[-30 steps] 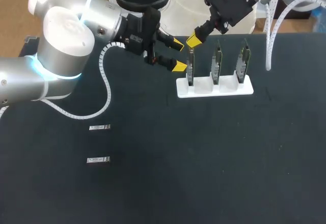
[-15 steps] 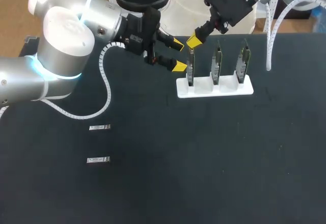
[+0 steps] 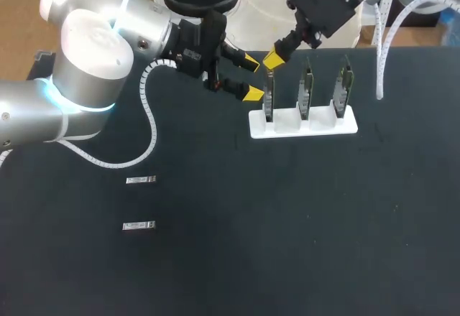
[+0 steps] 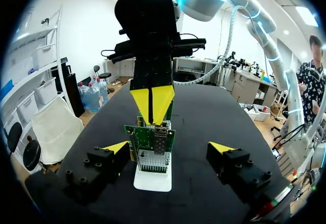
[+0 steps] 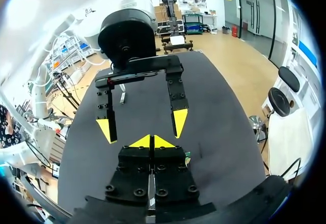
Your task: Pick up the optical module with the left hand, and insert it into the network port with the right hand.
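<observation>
Overhead: two modules (image 3: 141, 179) lying flat on the table (image 3: 287, 222), well away from the rack (image 3: 302, 125). My left gripper (image 3: 251, 77) is spread wide beside the first board (image 3: 269, 100), with the right gripper (image 3: 272, 59) just above it. Left wrist: board (image 4: 151, 141) just ahead of the wide fingers (image 4: 104, 163). Right wrist: right gripper (image 5: 151, 141) tips pinched together.

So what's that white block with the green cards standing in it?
A white, plastic-looking block lies flat on the dark table. Its three slots hold three green circuit boards upright in a row. The open left gripper faces the end board without touching; the shut right gripper is at that board's top edge, contact unclear.
</observation>
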`<state>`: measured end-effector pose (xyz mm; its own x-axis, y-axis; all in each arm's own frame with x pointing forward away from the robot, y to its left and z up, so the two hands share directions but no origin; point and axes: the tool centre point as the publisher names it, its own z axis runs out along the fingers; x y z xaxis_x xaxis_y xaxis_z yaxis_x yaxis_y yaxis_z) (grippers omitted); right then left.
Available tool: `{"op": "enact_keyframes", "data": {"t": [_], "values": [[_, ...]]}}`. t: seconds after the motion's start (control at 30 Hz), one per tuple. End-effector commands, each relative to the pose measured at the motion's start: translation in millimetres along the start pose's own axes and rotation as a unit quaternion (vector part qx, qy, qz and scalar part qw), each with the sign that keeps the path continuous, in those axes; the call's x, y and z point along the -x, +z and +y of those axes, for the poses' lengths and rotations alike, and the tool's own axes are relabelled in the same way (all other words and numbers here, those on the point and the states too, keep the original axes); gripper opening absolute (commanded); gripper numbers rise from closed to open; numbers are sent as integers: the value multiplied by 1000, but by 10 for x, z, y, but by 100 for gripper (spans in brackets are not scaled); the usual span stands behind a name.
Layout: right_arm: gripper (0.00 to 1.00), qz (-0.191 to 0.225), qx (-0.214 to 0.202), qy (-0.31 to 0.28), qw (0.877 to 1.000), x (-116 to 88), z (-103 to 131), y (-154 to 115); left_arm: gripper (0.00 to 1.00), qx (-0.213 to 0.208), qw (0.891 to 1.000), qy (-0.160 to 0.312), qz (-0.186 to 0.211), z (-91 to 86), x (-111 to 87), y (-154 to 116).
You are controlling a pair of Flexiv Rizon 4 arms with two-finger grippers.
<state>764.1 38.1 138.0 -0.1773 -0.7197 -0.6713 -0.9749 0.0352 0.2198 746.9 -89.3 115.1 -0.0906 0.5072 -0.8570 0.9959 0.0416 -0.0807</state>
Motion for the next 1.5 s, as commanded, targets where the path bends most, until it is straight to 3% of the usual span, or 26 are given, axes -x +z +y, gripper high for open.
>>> {"op": "enact_keyframes", "data": {"t": [0.03,0.43,0.97,1.5], "values": [[0,-2,-1,1,1000,-193,-31,173,100,-1,1000,-1,2,12,6,3],[0,-23,-10,-15,1000,-90,14,21,100,-1,1000,-1,2,12,6,3],[0,-103,3,-35,994,133,98,-398,100,-1,1000,-1,2,12,6,3],[0,-117,10,-20,993,-277,9,-862,100,-1,1000,-1,2,12,6,3]]}}
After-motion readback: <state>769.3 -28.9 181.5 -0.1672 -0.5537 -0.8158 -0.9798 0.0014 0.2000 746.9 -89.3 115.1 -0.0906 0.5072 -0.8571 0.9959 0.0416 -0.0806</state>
